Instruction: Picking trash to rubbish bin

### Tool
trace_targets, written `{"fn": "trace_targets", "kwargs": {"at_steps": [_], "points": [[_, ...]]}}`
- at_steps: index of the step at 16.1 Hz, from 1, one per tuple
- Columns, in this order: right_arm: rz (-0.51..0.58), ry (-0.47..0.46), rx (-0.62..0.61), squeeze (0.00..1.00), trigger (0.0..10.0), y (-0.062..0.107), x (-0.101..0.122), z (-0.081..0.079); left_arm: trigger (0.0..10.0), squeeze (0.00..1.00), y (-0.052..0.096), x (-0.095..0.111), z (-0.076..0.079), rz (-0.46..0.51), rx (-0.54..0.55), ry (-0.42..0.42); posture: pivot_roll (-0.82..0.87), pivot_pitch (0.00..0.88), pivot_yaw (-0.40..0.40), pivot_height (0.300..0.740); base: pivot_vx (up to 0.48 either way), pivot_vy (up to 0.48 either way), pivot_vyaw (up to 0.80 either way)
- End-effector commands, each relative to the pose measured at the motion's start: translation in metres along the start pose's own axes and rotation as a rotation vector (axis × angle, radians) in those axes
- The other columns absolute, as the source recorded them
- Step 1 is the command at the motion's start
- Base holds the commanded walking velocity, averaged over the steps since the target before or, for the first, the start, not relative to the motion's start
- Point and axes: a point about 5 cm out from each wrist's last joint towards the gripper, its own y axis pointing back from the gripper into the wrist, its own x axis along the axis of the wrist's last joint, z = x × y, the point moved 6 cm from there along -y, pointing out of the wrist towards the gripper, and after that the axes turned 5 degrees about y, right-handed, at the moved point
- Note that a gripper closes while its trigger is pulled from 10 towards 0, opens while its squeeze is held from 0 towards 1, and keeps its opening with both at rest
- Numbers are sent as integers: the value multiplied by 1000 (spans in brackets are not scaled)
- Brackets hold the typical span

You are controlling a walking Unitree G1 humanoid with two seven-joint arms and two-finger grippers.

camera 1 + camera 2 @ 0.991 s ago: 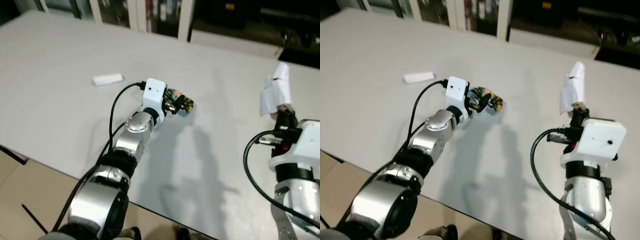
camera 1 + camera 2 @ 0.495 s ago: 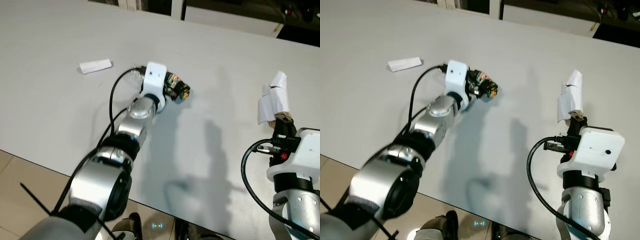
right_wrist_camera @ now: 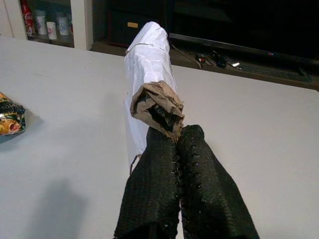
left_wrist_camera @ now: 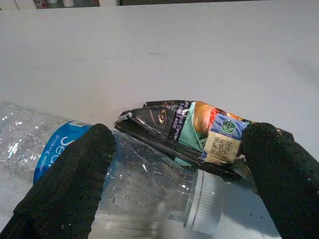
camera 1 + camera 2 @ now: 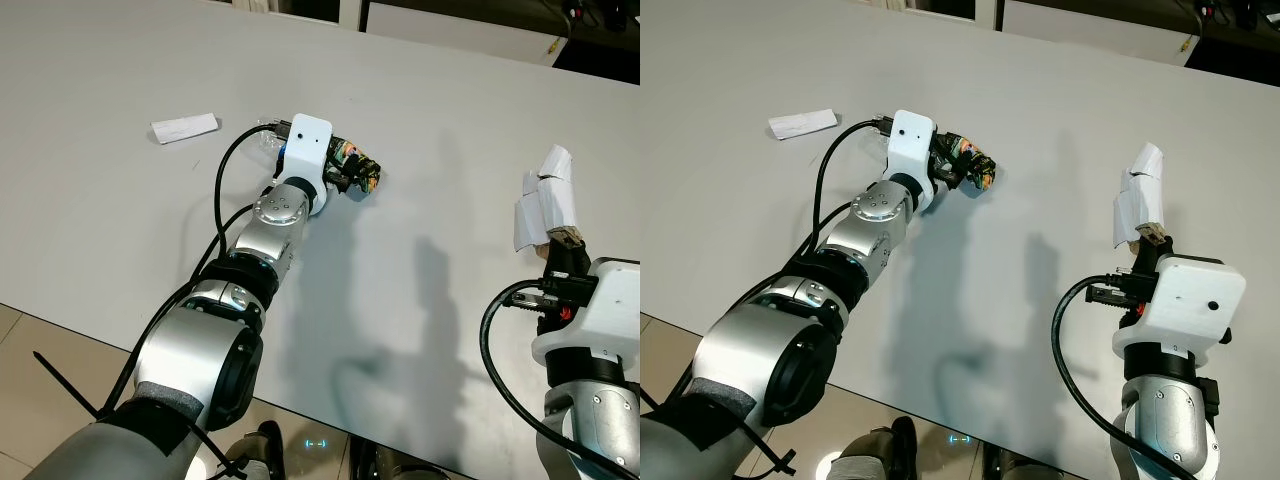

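Left claw reaches far across the white bench, fingers spread around a crumpled snack wrapper and a clear plastic bottle lying there. Right claw is up off the bench, clenched on a white paper scrap; another paper slip lies beyond the left arm.

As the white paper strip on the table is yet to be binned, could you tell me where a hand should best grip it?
The white paper strip lies flat on the table, beyond the left hand. Probably best to come from above and pinch across its narrow width near the middle, since its long edges are close together and it offers little height.
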Motion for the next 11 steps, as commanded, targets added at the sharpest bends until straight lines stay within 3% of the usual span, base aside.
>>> {"fn": "trace_targets", "kwargs": {"at_steps": [1, 6, 8, 11], "points": [[1, 9, -13, 0, 10000, 2, 2, 3, 10000, 0, 3, -20, -6, -80, 34, -5, -49, 265, 9, 740, 0, 0, 0], [4, 13, -15, 0, 10000, 1, 2, 4, 10000, 0, 4, -24, -15, -86, 103, 17, -49, 259, 8, 740, 0, 0, 0], [6, 18, -15, 0, 10000, 0, 2, 5, 10000, 0, 9, -34, -30, -111, 186, 36, -49, 256, 7, 740, 0, 0, 0], [7, 22, -15, 0, 10000, -1, 2, 6, 10000, 0, 13, -43, -39, -136, 243, 85, -44, 249, 2, 740, 0, 0, 0]]}}
